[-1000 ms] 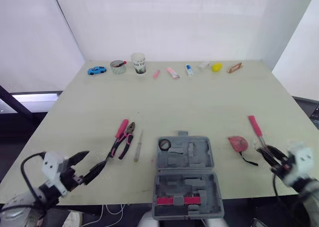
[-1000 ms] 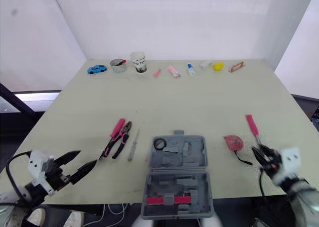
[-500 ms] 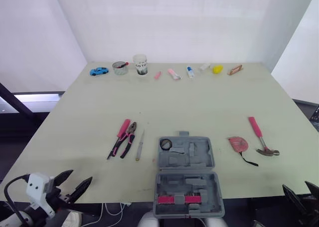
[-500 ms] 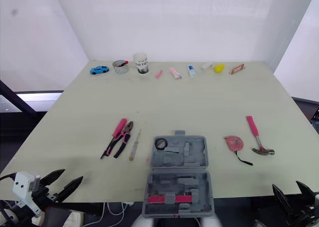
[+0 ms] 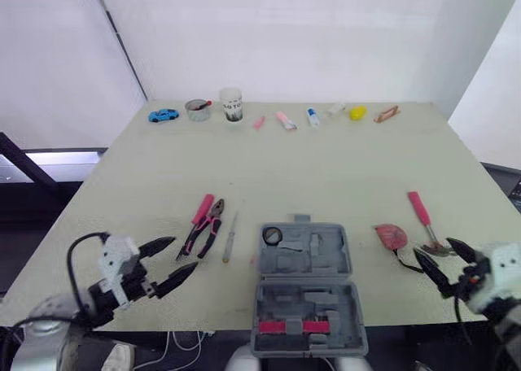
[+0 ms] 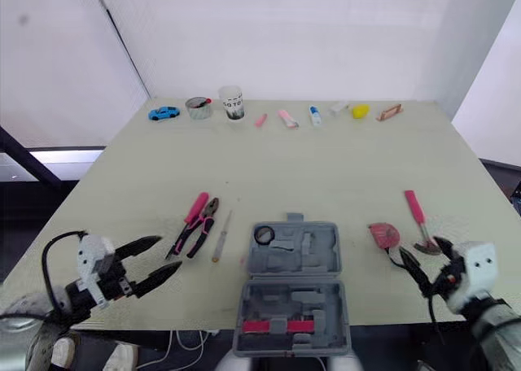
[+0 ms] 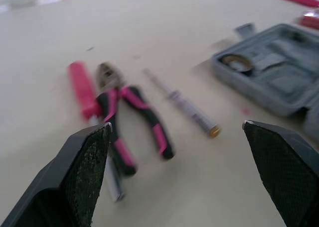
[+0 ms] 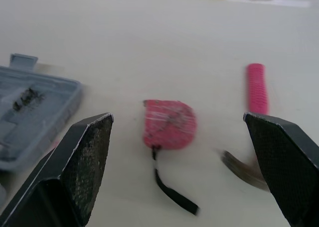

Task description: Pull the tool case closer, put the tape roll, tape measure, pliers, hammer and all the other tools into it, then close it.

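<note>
From the head camera you see the case [image 5: 307, 294] lying open and flat at the middle of the table's [image 5: 326, 168] near edge. The tape roll [image 5: 270, 236] is seated in the left corner of its far half, and a pink bar [image 5: 291, 326] lies in the near half. Left of the case, a thin driver [image 5: 229, 239], the pliers [image 5: 209, 229] and a pink-handled screwdriver [image 5: 198, 215] lie close together on the table. Right of it sit the tape measure [image 5: 391, 237] and, just beyond, the hammer [image 5: 424, 218]. Your left gripper [image 5: 184, 254] hovers near the pliers' handle ends, fingers spread with nothing between them. Your right gripper [image 5: 432, 250] is beside the hammer head, fingers likewise apart and empty. A toy car [image 5: 163, 115] and a cup [image 5: 232, 104] stand among small items along the far edge. In the left wrist view, the spread fingers [image 7: 82, 172] frame the pliers, screwdriver and thin driver, with the case off to one side. In the right wrist view, the parted fingers [image 8: 82, 162] frame the tape measure and hammer, with the case's corner at the side.
</note>
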Robot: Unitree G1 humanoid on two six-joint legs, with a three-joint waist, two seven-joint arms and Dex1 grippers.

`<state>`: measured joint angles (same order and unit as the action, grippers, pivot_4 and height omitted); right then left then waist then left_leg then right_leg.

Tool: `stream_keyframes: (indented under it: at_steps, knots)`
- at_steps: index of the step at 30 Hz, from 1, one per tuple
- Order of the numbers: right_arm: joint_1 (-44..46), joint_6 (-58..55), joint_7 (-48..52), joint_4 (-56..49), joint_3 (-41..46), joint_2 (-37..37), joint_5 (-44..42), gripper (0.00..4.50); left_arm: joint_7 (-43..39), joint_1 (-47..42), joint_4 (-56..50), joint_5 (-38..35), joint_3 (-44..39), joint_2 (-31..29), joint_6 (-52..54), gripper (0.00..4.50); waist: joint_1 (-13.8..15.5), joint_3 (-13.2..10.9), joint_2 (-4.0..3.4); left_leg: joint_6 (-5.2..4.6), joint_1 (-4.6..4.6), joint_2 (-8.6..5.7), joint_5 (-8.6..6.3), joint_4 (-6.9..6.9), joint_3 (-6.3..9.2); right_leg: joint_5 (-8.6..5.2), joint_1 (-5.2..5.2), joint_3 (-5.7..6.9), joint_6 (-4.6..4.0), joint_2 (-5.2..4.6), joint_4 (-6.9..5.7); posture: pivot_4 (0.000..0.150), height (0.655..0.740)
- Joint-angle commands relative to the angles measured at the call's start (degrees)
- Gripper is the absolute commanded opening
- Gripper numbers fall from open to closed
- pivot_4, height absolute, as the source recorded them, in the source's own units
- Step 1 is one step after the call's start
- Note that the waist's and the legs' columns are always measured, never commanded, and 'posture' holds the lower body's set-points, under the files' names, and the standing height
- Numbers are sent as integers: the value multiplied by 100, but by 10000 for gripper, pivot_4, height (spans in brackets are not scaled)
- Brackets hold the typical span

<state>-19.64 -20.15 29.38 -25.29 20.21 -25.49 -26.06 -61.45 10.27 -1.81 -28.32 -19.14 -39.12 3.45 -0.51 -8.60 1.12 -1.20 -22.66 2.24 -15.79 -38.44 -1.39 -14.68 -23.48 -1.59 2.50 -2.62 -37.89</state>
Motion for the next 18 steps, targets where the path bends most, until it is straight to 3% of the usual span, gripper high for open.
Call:
stream_keyframes:
  at_steps: [1,18]
  knots:
    - [160,-386,-338,-168,-203,-6,118,44101,-213,-282,-345,-169,213,-109,166,45000,8,0,0,0,-3,-2,0,0,2,4,0,2,7,0,0,1500,7400]
    - [1080,-880,-723,1244,-974,70,841,44101,-1625,-2168,-934,-429,1767,-389,916,45000,-25,-2,-5,0,-7,-9,1,-6,8,11,0,-7,18,34,-3,1500,7400]
